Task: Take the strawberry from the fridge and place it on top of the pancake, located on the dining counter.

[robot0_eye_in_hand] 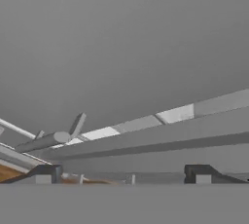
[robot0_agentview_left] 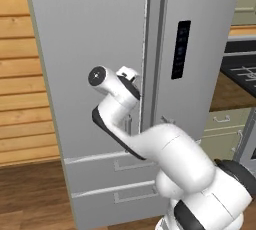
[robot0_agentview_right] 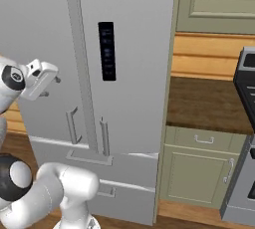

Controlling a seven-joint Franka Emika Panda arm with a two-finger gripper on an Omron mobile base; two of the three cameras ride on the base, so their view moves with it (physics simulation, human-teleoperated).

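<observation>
Arm: rises from lower right of the left base view, elbow bent toward the fridge.
Gripper: left middle of the right base view, jaws spread wide, holding nothing, close to the left door.
Fridge: fills frame centre, both upper doors shut, bar handles low beside the seam.
Strawberry: cannot tell where.
Green cabinet: lower right, behind.

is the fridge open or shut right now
Shut. Both upper doors of the fridge sit flush along the centre seam, no interior showing; the open gripper hangs before the left door.
</observation>
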